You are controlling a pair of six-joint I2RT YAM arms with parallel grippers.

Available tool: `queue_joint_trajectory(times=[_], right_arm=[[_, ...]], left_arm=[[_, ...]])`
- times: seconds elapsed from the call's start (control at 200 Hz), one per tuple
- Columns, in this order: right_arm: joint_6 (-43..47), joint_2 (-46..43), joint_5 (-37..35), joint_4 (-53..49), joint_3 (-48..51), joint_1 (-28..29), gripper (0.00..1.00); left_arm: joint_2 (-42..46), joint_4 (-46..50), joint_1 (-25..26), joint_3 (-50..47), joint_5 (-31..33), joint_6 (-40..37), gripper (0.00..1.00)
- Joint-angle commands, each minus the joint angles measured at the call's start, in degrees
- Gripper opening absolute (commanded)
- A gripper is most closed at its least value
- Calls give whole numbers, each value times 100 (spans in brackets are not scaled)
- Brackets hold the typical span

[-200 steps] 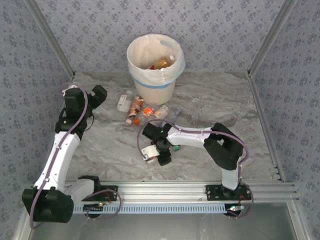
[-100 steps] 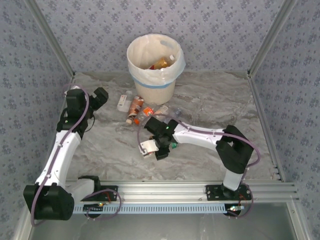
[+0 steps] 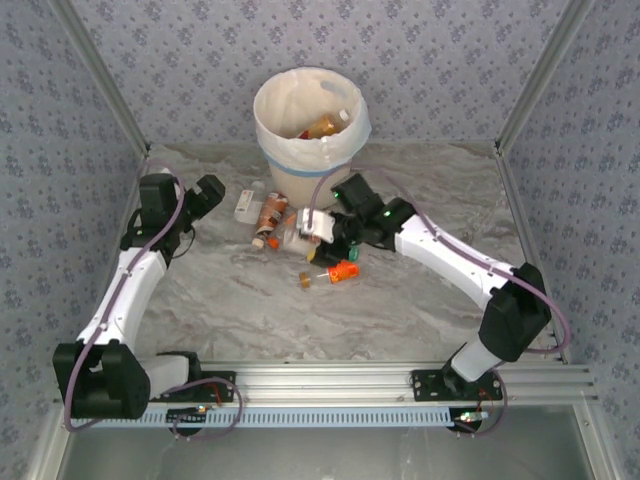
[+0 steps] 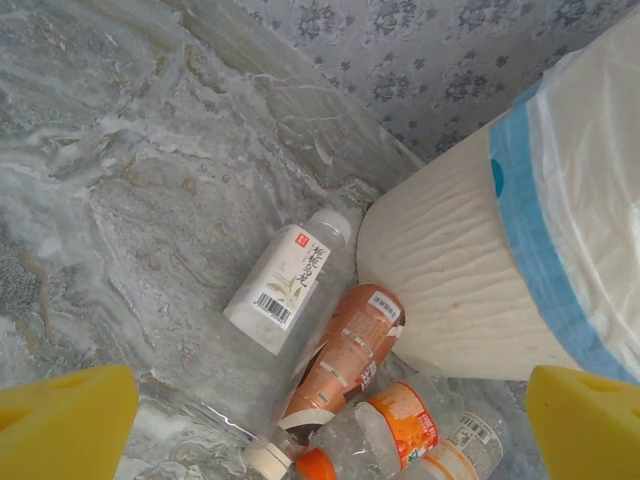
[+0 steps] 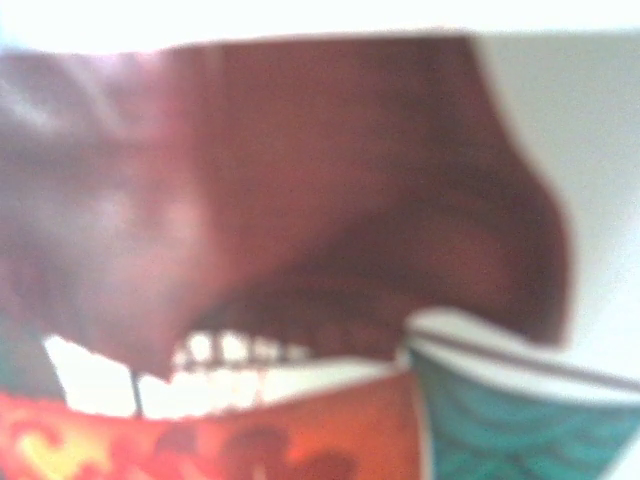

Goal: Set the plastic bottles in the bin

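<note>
- The round cream-white plastic bin (image 3: 310,182), lined with a translucent bag and ringed by a pale blue band, is taken as the landmark. A few bottles (image 3: 325,125) are already seen inside it.
- At the bin's foot, on its near-left side, a cluster of small plastic bottles (image 3: 270,215) lies on the marbled grey table (image 3: 430,300). In the left wrist view four are made out: a white bottle with a white label (image 4: 285,282), an orange-brown labelled bottle (image 4: 345,352) just beside the bin wall, a clear bottle with an orange label (image 4: 398,425), and a bottle with a pale label.
- Further from the bin, toward the arms, an orange bottle on its side (image 3: 343,271) is seen, with a brownish cap at its end.
- The right gripper (image 3: 318,235) is placed just in front of the bin, at the near edge of the cluster. In its wrist view a blurred label in dark red, orange and teal (image 5: 300,300) is seen very near the camera. The fingers are hidden, but a bottle is judged to be pinched.
- The left gripper (image 4: 330,430) is held to the left of the bin, its yellow fingers (image 4: 65,425) spread wide with nothing between them.
- The step in hand is judged to be the lift of a gripped bottle toward the bin by the right arm, with most bottles not yet binned.
- The next move is judged to call for a lift that clears the bin's rim before release over the opening — otherwise the bag's edge could be caught.
</note>
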State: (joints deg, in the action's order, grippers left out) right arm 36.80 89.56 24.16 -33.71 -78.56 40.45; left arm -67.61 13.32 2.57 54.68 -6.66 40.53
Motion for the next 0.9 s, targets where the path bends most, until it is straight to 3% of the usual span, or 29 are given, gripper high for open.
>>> queue_joint_trajectory(times=[0.0,0.28,0.465,0.894], right_arm=[[-1177,-164,492,305,-345,-488,43],[-2665,-412,437,1210,-644,-1265,45],[-3582,-347,307,1488,-1275,-1521,47],[-5038,763,-298,2787,-3091,-1570,51]], left_arm=[[4,-122,-34,210,-74,23,99],[-63,184,-44,414,-333,135,100],[161,304,-46,351,-76,699,100],[764,489,-41,147,102,175,100]])
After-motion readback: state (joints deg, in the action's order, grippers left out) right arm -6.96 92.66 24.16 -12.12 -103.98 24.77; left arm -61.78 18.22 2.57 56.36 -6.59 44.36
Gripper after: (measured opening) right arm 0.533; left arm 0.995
